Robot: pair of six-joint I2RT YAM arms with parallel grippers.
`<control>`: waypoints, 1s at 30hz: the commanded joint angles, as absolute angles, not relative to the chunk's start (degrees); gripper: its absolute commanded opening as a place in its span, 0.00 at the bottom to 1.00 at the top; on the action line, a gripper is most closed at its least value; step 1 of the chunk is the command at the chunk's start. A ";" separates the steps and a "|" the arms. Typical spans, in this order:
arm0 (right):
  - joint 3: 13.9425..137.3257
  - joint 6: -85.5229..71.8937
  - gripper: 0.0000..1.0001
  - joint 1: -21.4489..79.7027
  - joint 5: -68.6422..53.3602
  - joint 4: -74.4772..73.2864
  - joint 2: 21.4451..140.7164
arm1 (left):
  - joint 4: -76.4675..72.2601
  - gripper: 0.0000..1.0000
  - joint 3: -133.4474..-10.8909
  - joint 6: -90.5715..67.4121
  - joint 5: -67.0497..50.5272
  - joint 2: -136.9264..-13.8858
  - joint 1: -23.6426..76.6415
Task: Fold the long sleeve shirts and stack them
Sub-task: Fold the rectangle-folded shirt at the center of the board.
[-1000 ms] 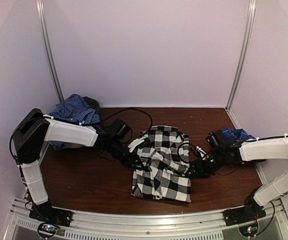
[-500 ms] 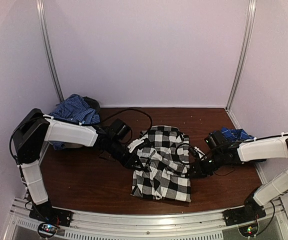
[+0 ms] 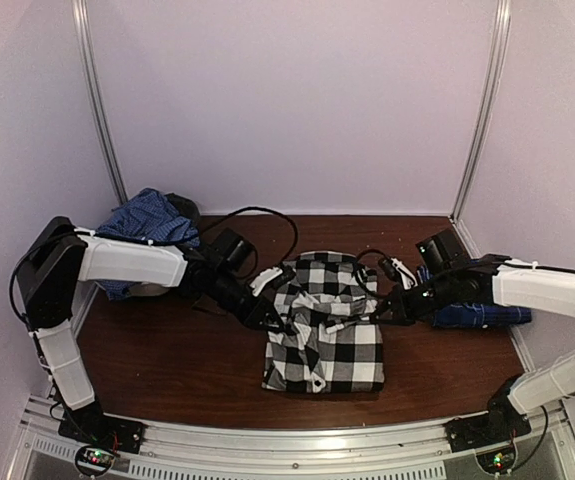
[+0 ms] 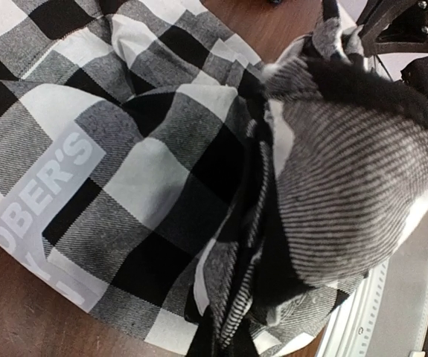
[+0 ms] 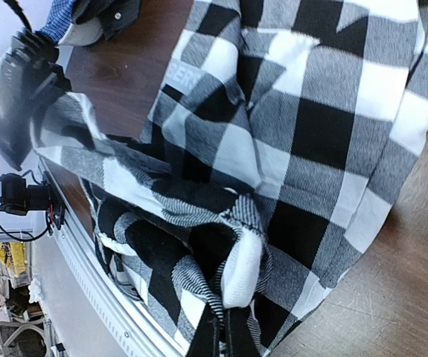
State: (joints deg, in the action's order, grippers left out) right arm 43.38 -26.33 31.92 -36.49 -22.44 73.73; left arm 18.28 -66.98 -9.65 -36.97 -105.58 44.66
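The black-and-white check shirt [image 3: 325,345] lies bunched in the middle of the brown table [image 3: 167,370]. My left gripper [image 3: 270,320] is shut on its left edge, where folds of the cloth [image 4: 161,171] hide the fingertips in the left wrist view. My right gripper [image 3: 387,308] is shut on the shirt's right edge; in the right wrist view its black fingers [image 5: 208,336] pinch a white-and-striped fold [image 5: 243,268]. Between the two grippers a band of cloth is held up off the table. The blue shirt [image 3: 152,218] sits crumpled in the back left corner.
More blue cloth [image 3: 477,315] lies under my right forearm near the right wall. A black cable [image 3: 262,213] loops behind the left wrist. Pale walls enclose the back and sides, and a metal rail [image 3: 297,440] runs along the front edge.
My right gripper has closed on the check shirt's right edge and risen toward the back. Both grippers have lifted the cloth between them, and the part on the table now lies squarer.
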 commanded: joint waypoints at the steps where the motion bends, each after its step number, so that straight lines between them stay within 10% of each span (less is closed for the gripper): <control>1: 47.33 -23.55 0.00 32.14 -30.94 -26.36 73.87 | 20.15 0.00 -69.77 -10.64 -38.66 -104.75 43.15; 13: 47.59 -19.96 0.01 31.35 -25.11 -22.44 83.64 | 21.79 0.07 -73.36 -13.22 -33.42 -111.95 41.84; 30: 49.58 -21.37 0.50 32.67 -19.71 -27.11 75.92 | 15.32 0.59 -72.44 -19.60 -23.44 -102.32 41.81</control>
